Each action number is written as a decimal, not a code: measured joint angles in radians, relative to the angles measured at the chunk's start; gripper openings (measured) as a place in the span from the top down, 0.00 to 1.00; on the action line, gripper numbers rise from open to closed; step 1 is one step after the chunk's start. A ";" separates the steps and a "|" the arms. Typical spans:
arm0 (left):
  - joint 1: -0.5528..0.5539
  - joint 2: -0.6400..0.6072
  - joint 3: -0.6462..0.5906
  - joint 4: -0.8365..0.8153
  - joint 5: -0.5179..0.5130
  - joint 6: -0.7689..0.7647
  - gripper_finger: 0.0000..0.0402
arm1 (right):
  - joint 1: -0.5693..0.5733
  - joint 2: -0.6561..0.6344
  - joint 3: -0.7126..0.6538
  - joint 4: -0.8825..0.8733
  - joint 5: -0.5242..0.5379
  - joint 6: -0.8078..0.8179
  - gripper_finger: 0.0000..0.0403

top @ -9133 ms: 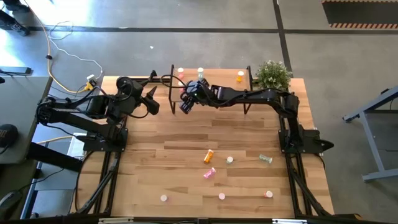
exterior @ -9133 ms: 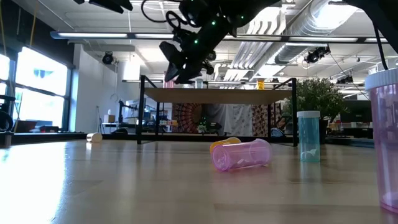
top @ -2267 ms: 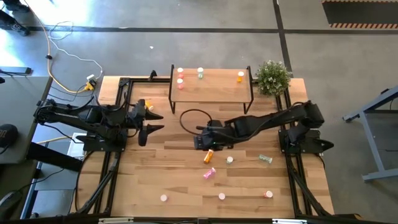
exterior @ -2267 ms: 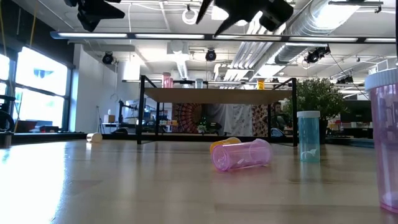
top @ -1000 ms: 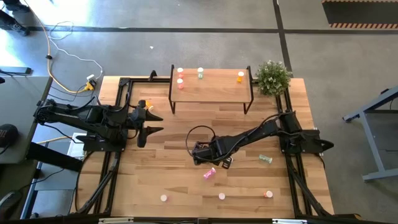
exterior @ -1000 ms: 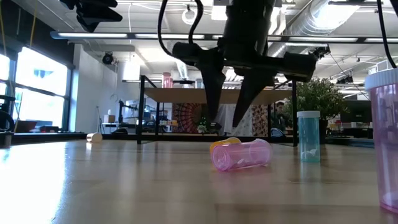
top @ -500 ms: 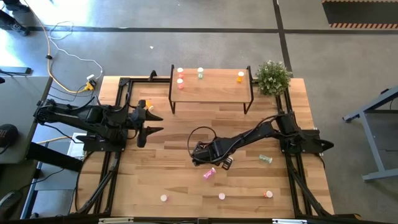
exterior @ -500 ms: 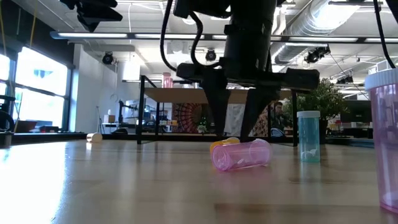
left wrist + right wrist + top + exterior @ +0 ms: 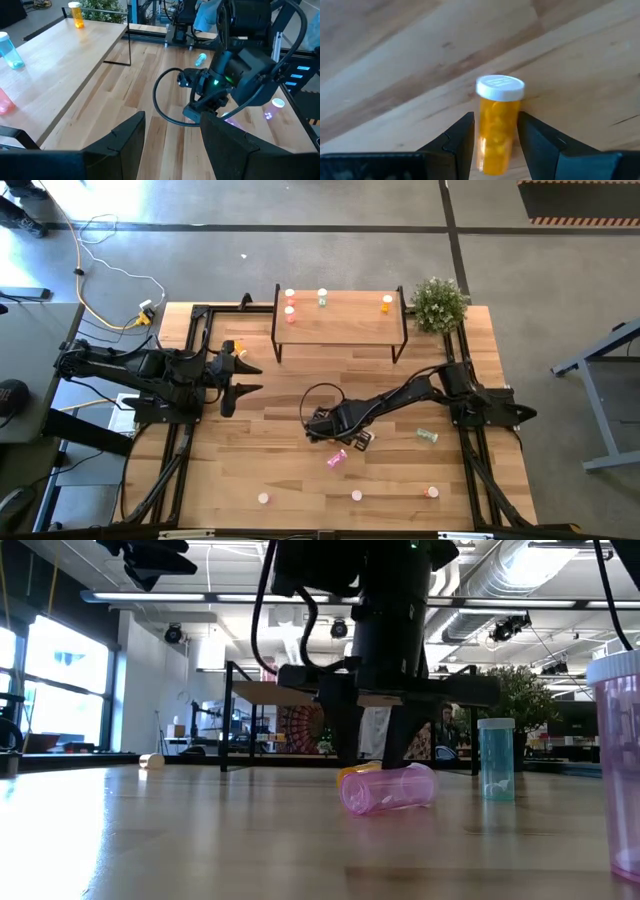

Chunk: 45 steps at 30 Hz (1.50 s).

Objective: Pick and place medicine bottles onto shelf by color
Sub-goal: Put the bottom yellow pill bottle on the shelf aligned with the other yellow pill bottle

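Orange bottle lying flat, four bottles on shelf

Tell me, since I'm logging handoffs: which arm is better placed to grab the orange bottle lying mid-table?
Right. The right gripper already straddles the orange bottle, jaws open on either side. The left gripper hovers away near the table's left edge.

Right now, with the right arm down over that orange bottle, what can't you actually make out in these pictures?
- Whether the right gripper touches the orange bottle: the right wrist view shows its fingers on either side, contact unclear.
- The orange bottle in the high view: the gripper hides it.
- Most of it in the low view: the pink bottle lies in front.
- The pink bottle at the low view's right: cut off by the edge.
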<state>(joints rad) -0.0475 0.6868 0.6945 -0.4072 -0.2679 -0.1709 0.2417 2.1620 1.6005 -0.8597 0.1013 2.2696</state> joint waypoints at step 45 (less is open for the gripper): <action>0.000 0.000 0.000 -0.015 0.000 0.010 0.55 | 0.008 -0.040 0.348 -0.423 0.525 -0.379 0.84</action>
<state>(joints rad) -0.0477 0.6865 0.6945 -0.4221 -0.2676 -0.1612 0.2495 2.1224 1.9484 -1.2829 0.6263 1.8907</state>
